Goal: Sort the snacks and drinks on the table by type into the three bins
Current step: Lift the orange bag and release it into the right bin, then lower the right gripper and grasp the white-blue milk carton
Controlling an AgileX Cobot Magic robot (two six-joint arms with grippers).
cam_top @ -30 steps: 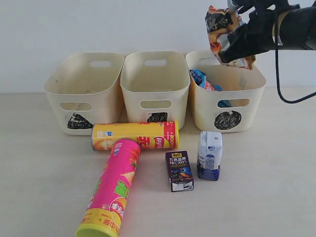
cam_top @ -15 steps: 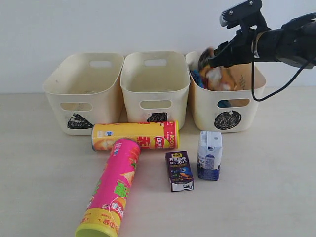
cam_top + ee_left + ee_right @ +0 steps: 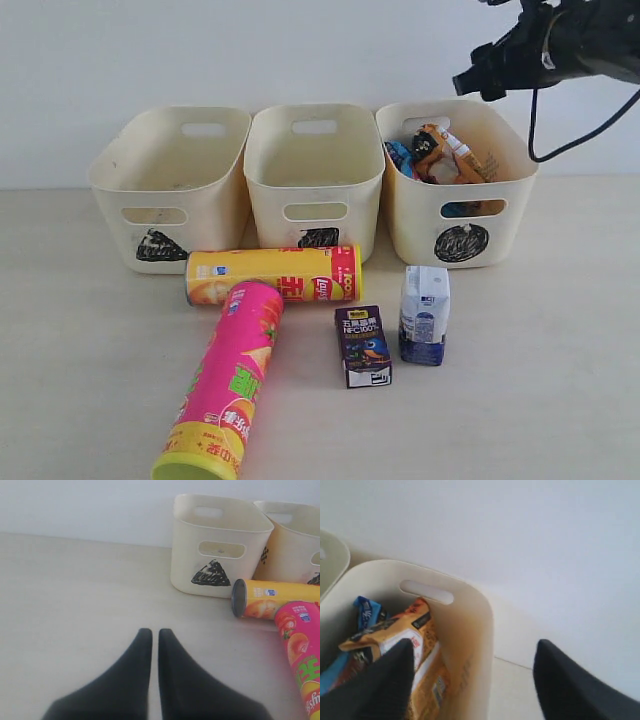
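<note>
Where legible, juice box (image 3: pixel 363 346) "NFC 100%"

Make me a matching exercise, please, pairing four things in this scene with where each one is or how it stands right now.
Things
1. orange-brown bag
2. yellow tube
3. purple juice box
4. right gripper

Places or states
A. lying flat on the table, beside the white-and-blue box
B. inside the circle bin
C. open, up in the air over the circle bin
D. on its side on the table, in front of the square bin

Pairs: 1-B, 2-D, 3-A, 4-C
</note>
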